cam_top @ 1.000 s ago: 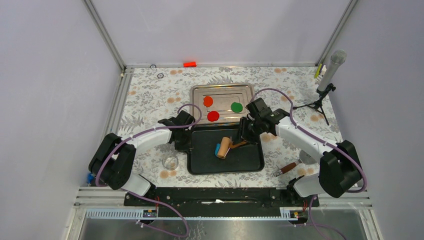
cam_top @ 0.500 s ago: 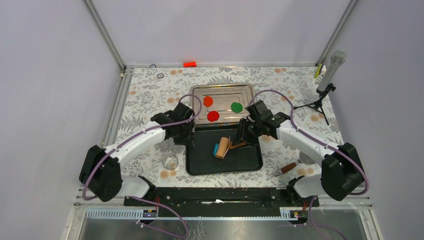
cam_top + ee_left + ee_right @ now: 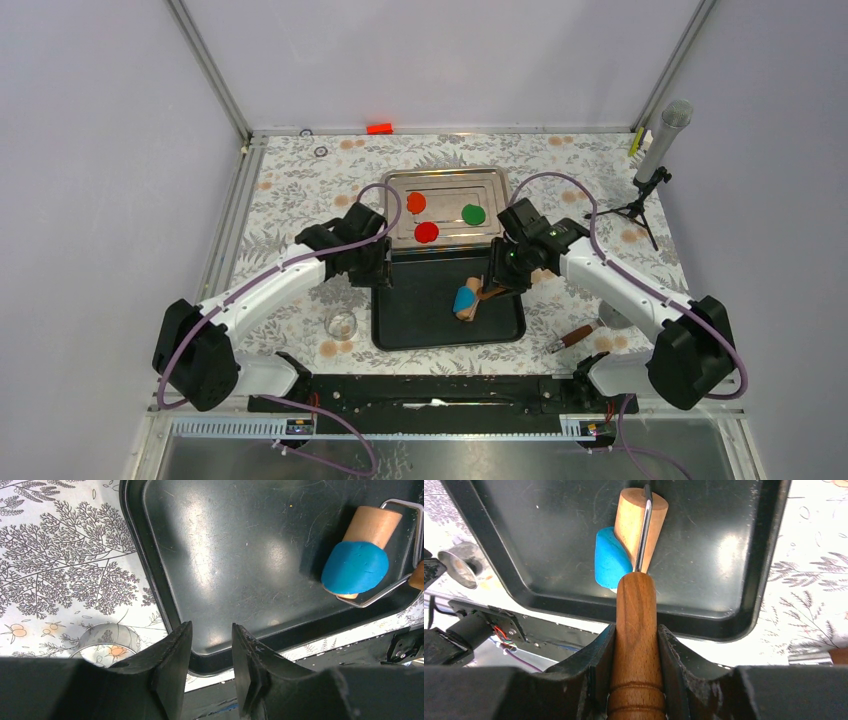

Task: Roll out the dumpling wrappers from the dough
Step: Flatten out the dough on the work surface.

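Observation:
The blue dough [image 3: 464,298] clings as a lump to one end of a wooden roller [image 3: 374,524] on the black tray [image 3: 420,325]. My right gripper [image 3: 497,283] is shut on the roller's wooden handle [image 3: 636,605]; in the right wrist view the dough [image 3: 608,557] bulges from the barrel's left side. My left gripper [image 3: 211,630] hangs open and empty over the tray's left edge, apart from the dough [image 3: 355,567]. Three dumpling wrappers, orange [image 3: 416,202], red [image 3: 427,232] and green [image 3: 473,213], lie flat on the silver tray [image 3: 445,178] behind.
A small clear glass dish [image 3: 342,324] sits left of the black tray, near my left fingers. A wooden-handled tool [image 3: 575,336] lies at the front right. A microphone on a tripod [image 3: 655,150] stands at the back right. Frame rails edge the flowered table.
My left gripper has opened and lifted slightly off the tray's left edge. My right gripper has drawn the roller right, and the blue dough has come round on top of the barrel.

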Available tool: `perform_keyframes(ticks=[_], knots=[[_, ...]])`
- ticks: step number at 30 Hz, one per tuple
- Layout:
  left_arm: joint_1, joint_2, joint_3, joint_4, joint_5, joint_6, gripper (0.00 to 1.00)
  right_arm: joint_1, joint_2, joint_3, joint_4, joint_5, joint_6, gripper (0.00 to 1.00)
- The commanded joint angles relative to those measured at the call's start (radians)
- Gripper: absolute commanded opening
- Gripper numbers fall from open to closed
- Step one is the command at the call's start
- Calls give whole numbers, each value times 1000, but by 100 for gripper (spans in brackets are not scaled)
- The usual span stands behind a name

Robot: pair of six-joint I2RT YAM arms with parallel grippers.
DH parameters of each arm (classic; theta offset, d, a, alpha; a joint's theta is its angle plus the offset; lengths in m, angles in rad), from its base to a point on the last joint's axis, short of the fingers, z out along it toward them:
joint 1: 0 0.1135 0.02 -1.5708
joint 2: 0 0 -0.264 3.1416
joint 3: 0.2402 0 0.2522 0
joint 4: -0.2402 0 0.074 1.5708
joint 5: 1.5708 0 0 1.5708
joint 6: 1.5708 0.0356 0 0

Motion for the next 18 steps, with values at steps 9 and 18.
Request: perform_keyframes(ticks=[9, 18], knots=[[-5, 5, -10, 22, -11, -21, 39, 1, -63, 109, -116, 78, -40, 0], [-5, 6, -15, 14, -24, -32, 38, 11, 8, 144, -90, 57, -48, 0]])
